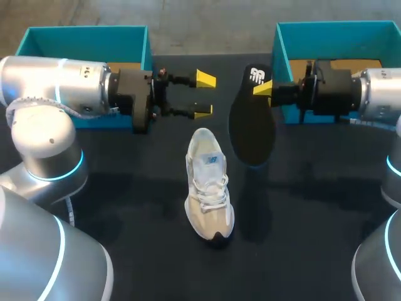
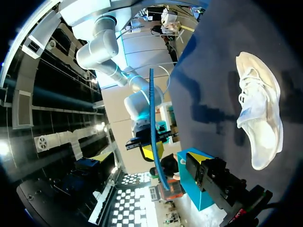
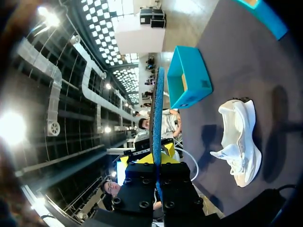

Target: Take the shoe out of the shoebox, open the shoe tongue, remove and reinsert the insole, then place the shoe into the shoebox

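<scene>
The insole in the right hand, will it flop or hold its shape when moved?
Probably light and bendy: the insole looks very thin edge-on. Pinched near one end by the right hand, it juts out nearly straight, so likely springy, not limp.

Three cameras, one shoe [image 1: 208, 182] in every shot.
Head camera sits high behind the robot, staring down on the table [image 1: 125, 207], left arm [image 1: 56, 81] and right arm [image 1: 376, 91] coming in from the sides. Each wrist camera rides in close, sighting across the table at the opposite arm, so the two face each other. All three catch the white shoe; both wrist views take the insole [image 3: 157, 104] edge-on.
</scene>
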`<state>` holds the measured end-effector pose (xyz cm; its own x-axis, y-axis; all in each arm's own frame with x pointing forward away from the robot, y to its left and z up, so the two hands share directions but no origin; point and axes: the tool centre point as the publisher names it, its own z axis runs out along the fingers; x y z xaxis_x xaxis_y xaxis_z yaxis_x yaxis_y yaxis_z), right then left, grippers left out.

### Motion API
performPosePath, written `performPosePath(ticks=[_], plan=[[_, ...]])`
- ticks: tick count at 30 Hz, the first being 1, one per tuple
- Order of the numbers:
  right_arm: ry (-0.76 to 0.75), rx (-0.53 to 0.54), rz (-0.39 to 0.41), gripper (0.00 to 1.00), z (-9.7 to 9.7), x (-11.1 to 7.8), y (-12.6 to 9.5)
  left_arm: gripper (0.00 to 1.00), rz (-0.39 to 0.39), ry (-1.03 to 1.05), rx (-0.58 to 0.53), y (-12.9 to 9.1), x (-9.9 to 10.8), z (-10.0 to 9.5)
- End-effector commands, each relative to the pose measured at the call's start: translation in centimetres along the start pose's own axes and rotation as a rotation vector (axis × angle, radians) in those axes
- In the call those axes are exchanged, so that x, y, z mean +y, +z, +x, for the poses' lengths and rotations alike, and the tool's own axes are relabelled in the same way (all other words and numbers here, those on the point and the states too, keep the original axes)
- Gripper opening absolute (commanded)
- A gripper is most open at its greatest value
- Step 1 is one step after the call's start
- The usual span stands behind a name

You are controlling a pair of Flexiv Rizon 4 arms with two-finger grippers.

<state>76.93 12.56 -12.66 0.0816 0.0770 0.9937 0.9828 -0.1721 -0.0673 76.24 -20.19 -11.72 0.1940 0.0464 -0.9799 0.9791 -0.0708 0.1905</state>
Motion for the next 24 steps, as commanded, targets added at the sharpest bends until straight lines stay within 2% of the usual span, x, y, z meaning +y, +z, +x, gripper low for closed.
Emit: performPosePath(ticks=[1, 12, 18, 19, 21, 22, 24], plan=[[-0.002, -0.009, 0.02, 0.0, 0.1, 1.3, 1.6, 1.0, -0.005, 0.006, -0.02, 1.4, 0.3, 0.5], [-0.011, -0.026, 0.054, 0.0, 0.4, 3.3, 3.3, 1.0, -0.03, 0.001, -0.054, 2.8, 0.1, 0.9], [-0.011, -0.036, 0.063, 0.0, 0.6, 3.7, 3.6, 1.0, -0.034, -0.01, -0.063, 3.1, 0.1, 1.3], [-0.01, -0.035, 0.064, 0.0, 0.6, 3.7, 3.6, 0.9, -0.036, -0.011, -0.066, 3.1, 0.1, 1.3], [-0.01, -0.033, 0.066, 0.0, 0.6, 3.7, 3.7, 0.78, -0.038, -0.01, -0.068, 3.1, 0.2, 1.3], [-0.01, -0.034, 0.07, 0.0, 0.5, 3.6, 3.7, 0.65, -0.042, -0.009, -0.067, 3.1, 0.3, 1.3], [-0.01, -0.035, 0.071, 0.0, 0.5, 3.5, 3.6, 0.59, -0.044, -0.007, -0.068, 3.1, 0.3, 1.3]])
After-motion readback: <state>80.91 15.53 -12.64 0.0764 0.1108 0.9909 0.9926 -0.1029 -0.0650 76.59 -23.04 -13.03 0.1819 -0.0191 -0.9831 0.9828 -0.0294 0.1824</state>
